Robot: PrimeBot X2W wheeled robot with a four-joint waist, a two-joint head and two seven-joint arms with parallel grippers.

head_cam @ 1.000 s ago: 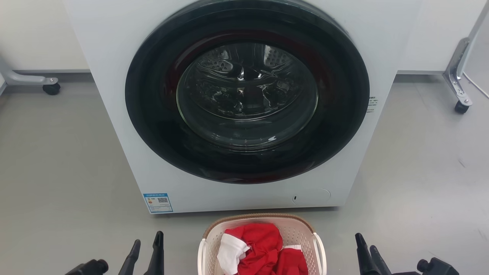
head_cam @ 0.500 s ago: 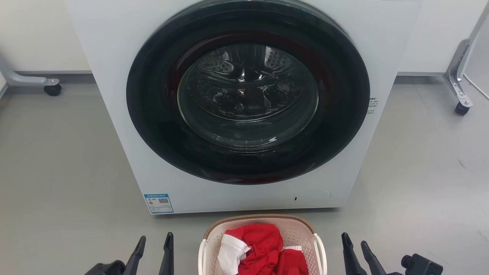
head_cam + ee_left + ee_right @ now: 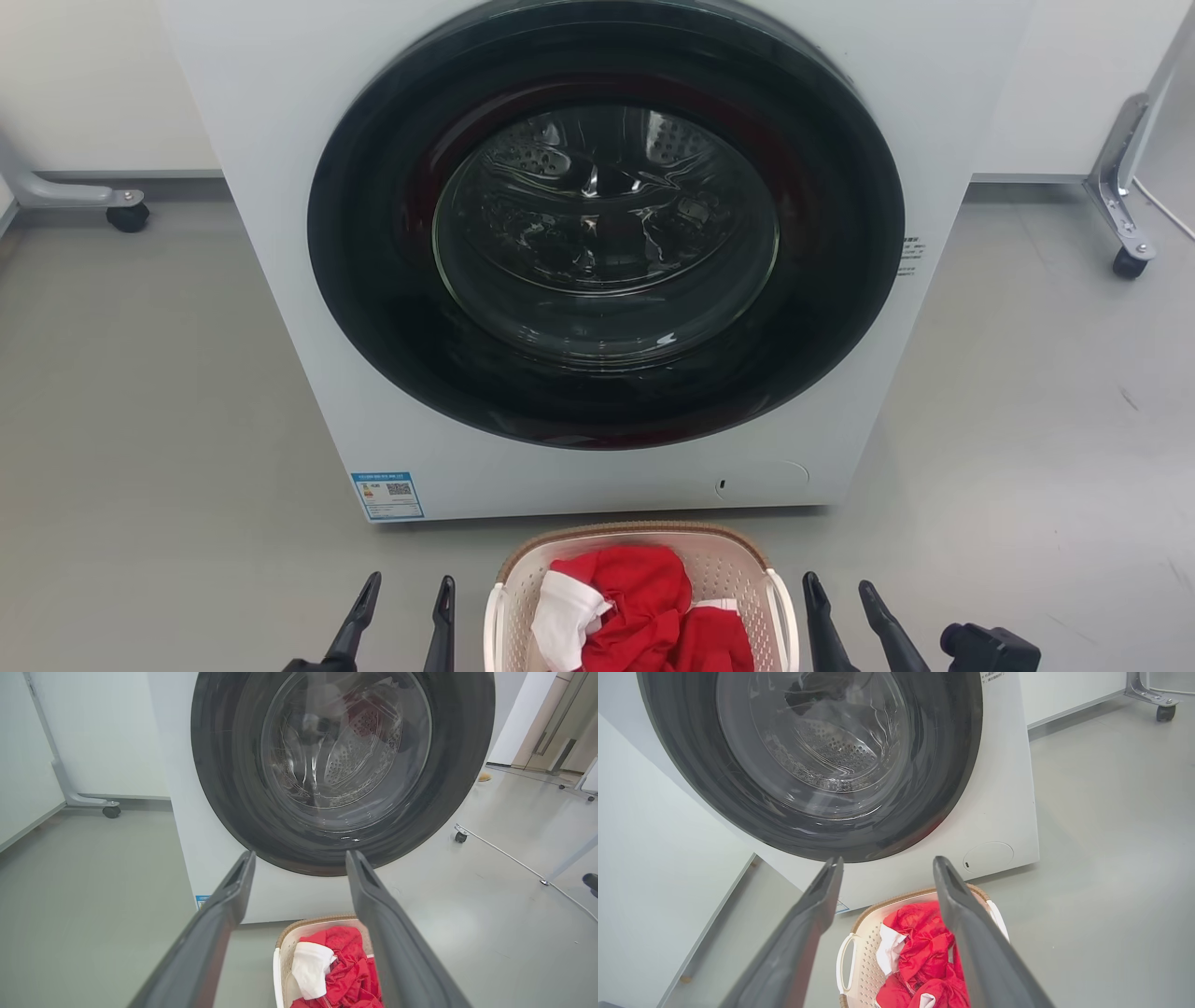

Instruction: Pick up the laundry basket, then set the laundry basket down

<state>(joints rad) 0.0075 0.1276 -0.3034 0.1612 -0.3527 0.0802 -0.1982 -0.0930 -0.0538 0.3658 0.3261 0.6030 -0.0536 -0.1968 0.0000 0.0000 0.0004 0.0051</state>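
Grey floor [image 3: 140,420] all round, smooth and bare, with a pale wall behind. The washing machine [image 3: 280,187] stands dead centre and takes up the upper middle of the head view, its round dark door [image 3: 373,308] shut. A blue sticker [image 3: 386,495] sits at its lower left corner. There's wide open floor on both sides of the machine. A metal leg on a black castor [image 3: 126,217] sits at the upper left edge, and another castor [image 3: 1127,261] at the upper right, both well apart from everything else.

Down at the bottom middle is the laundry basket [image 3: 635,529], standing on the floor just in front of the machine, with a narrow band of floor between its brown rim and the machine's base. The bottom edge of the frame cuts off its near half. Red clothes [image 3: 644,597] and a white cloth [image 3: 565,616] are heaped inside.

The left gripper [image 3: 410,581] is at the lower left of the basket with its fingers spread apart and nothing between them. A thin strip of floor separates its inner finger from the basket's left handle [image 3: 492,625]. The right gripper [image 3: 837,582] mirrors it at the lower right, also spread and empty, its inner finger just beside the right handle [image 3: 787,616] and not touching it. In both wrist views the basket sits low in the frame under the parted fingers.
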